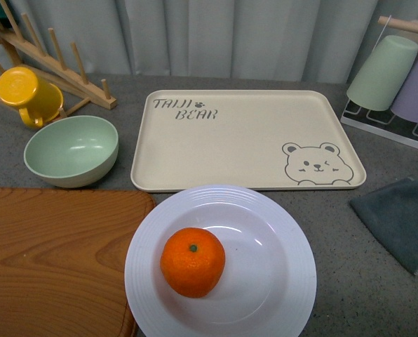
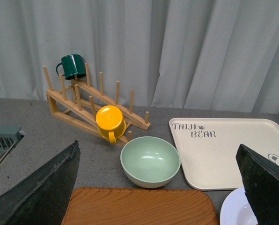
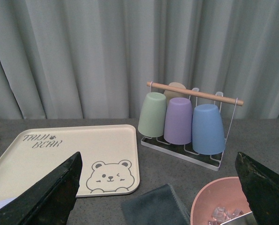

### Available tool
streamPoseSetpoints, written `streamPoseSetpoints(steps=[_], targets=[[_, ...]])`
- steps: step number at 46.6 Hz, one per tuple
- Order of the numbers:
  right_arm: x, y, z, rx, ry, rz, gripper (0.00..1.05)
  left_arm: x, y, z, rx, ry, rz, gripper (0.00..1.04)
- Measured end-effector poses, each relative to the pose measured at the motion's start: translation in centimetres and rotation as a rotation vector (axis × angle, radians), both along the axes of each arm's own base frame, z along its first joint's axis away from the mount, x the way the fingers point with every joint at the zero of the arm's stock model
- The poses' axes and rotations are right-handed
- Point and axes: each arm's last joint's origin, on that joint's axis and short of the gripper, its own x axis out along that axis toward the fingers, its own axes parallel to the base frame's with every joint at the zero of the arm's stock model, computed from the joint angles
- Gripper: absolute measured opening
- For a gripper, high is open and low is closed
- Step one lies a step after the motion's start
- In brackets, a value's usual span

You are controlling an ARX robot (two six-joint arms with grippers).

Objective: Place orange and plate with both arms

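The orange (image 1: 192, 261) sits in the plate (image 1: 291, 235) at the near edge, a wooden board (image 1: 55, 246) alongside. Just behind lies the bear tray (image 1: 244, 140), with a green bowl (image 1: 71, 150) to its left. The left gripper (image 2: 157, 146) and right gripper (image 3: 158, 157) gape wide, both empty.

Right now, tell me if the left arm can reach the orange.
Probably yes: the orange sits uncovered on the plate, nothing crowds it, and the open left gripper has the plate's rim in view.
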Motion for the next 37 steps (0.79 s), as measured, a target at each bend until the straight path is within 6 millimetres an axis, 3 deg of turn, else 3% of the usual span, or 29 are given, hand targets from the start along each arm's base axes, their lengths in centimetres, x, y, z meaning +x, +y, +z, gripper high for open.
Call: streamPoseSetpoints(steps=[3, 9, 20, 27, 33, 37], targets=[[0.0, 0.0, -0.1, -0.006, 0.033, 0.007, 0.96, 0.0, 0.0, 0.0, 0.000, 0.000, 0.000, 0.98], [0.7, 0.1, -0.9, -0.014, 0.293, 0.017, 0.96, 0.0, 0.0, 0.0, 0.000, 0.000, 0.000, 0.98], [7.1, 0.9, -1.8, 0.153, 0.567, 0.104, 0.96, 0.0, 0.0, 0.0, 0.000, 0.000, 0.000, 0.98], [11.7, 2.0, -6.4, 0.318, 0.918, 0.203, 0.96, 0.0, 0.0, 0.0, 0.000, 0.000, 0.000, 0.98], [13.4, 3.3, -9.5, 0.496, 1.113, 0.267, 0.96, 0.0, 0.0, 0.0, 0.000, 0.000, 0.000, 0.98], [14.0, 3.9, -10.3, 0.578, 1.143, 0.297, 0.96, 0.0, 0.0, 0.0, 0.000, 0.000, 0.000, 0.98]])
